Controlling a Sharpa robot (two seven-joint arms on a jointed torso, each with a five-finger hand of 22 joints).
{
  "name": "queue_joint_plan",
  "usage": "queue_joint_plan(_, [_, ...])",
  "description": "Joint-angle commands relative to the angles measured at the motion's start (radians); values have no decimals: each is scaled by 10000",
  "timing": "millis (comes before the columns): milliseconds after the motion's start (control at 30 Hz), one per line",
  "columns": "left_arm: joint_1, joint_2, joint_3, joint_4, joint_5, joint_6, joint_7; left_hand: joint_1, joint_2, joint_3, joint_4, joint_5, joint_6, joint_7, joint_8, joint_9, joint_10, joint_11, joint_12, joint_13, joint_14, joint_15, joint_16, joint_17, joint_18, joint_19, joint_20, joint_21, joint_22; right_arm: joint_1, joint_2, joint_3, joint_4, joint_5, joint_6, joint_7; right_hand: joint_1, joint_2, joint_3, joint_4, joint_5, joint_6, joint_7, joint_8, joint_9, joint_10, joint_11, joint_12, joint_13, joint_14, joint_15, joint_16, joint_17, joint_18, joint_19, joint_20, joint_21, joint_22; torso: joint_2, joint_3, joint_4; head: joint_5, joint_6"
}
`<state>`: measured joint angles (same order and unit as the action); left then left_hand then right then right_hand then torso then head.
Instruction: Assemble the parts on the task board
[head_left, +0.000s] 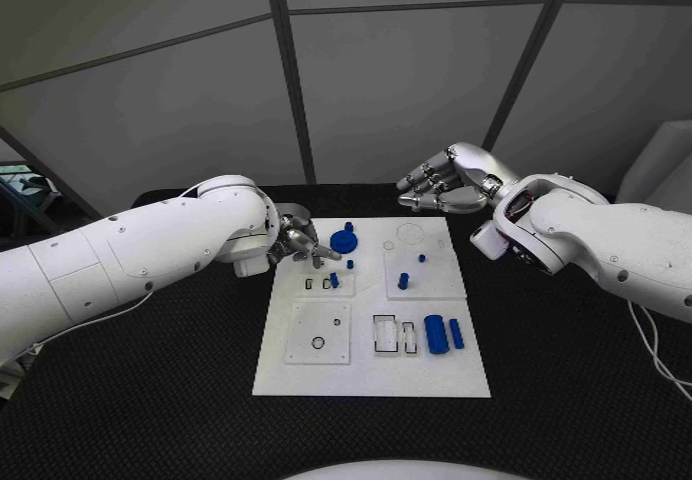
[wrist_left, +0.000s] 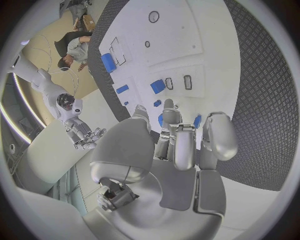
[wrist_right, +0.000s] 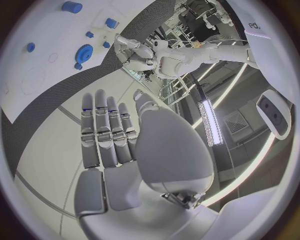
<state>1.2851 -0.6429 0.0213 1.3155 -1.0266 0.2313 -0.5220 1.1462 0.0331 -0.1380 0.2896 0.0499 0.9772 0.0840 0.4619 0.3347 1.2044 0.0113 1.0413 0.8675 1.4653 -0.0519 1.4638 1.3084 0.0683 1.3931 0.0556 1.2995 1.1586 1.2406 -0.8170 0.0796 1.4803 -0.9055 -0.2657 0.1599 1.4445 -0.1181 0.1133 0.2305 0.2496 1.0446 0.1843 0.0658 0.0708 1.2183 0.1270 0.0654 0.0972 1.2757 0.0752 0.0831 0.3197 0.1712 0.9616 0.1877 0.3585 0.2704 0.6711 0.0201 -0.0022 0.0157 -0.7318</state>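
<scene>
Left hand (head_left: 296, 242) is hovering at the left edge of the task board (head_left: 372, 375) on the desk (head_left: 144, 420), fingers curled toward the small blue peg (head_left: 333, 280); can't tell if it's pinching anything. Right hand (head_left: 450, 180) is hanging past the far edge, fingers loosely bent, holding nothing. I'd be keeping the left wrist low, closing squarely on the peg, clear of the blue gear (head_left: 343, 241) beside it.
</scene>
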Motion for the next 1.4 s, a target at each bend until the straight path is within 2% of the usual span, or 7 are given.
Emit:
queue_joint_plan(33, [29, 55, -8, -48, -289, 482, -160, -64, 33, -63, -10, -3, -68, -2, 52, 28, -69, 5, -28, 30, 571, 19, -39, 1269, 144, -44, 7, 7, 45, 22, 34, 8, -4, -94, -254, -38, -117, 19, -78, -5, 39, -31, 66, 1, 4, -78, -14, 13, -13, -45, 16, -56, -22, 112, 10, 48, -64, -18, 20, -2, -8, -20, 2])
queue_joint_plan(200, [31, 105, -58, -103, -306, 511, -167, 45, 150, -79, -34, 30, -61, -20, 151, 146, -69, -8, 2, 74, 570, 14, -45, 1277, 139, -41, 13, 42, 109, 22, 84, 7, -30, -95, -416, 28, -113, 42, -96, -15, 17, -35, 66, 3, 6, -78, -14, 20, -28, -38, 16, -78, -35, 114, 19, 53, -93, -39, 35, 8, -25, -33, -29])
queue_joint_plan(333, [31, 157, -97, -146, -309, 482, -167, 114, 217, -87, -38, 99, -65, -33, 225, 236, -53, -17, 41, 122, 576, 8, -39, 1295, 129, -20, 15, 90, 189, 21, 122, 5, -27, -97, -453, 54, -96, 69, -125, -40, -34, -67, 77, -4, 3, -116, -1, 14, -57, -36, 25, -110, -65, 115, 26, 62, -141, -72, 29, 3, 3, -56, -72])
queue_joint_plan(567, [31, 282, -267, -207, -222, 442, -167, 140, 229, -109, -38, 111, -70, -41, 269, 292, -18, -24, 95, 187, 579, 2, -37, 1303, 101, 44, 14, 192, 343, 20, 199, 4, -63, -111, -462, 60, -91, 95, -161, -60, -58, -97, 94, -8, 1, -158, 16, 9, -86, -56, 41, -148, -99, 113, 30, 74, -192, -107, 27, -8, 3, -28, -93])
queue_joint_plan(700, [31, 351, -361, -226, -159, 363, -163, 158, 236, -116, -42, 115, -77, -44, 287, 317, -25, -27, 89, 176, 575, -1, -48, 1293, 100, 47, 13, 201, 356, 20, 244, 3, -88, -203, -449, 50, -91, 105, -180, -69, -66, -112, 101, -9, 0, -178, 25, 8, -100, -68, 50, -164, -116, 112, 33, 81, -217, -124, 24, -1, -4, -17, -93])
queue_joint_plan(933, [31, 419, -397, -226, -42, 105, -141, 276, 296, -128, -57, 156, -117, -62, 395, 464, 22, -43, 181, 283, 580, -13, -47, 1311, 82, 83, 6, 280, 480, 19, 306, 1, -138, -245, -438, 33, -96, 118, -192, -70, -69, -117, 106, -7, 1, -189, 30, 9, -108, -77, 56, -173, -127, 112, 33, 85, -233, -134, 28, 5, 0, -66, -90])
queue_joint_plan(1400, [31, 544, -409, -258, 52, 32, -134, 408, 317, -149, -82, 175, -158, -88, 535, 650, 86, -66, 289, 400, 588, -31, -46, 1330, 62, 118, -5, 366, 617, 18, 400, -1, -207, -254, -371, -89, -115, 169, -258, -82, -63, -126, 113, 4, 6, -212, 41, 26, -141, -155, 80, -206, -190, 107, 12, 112, -330, -195, 42, 6, 2, -44, -120])
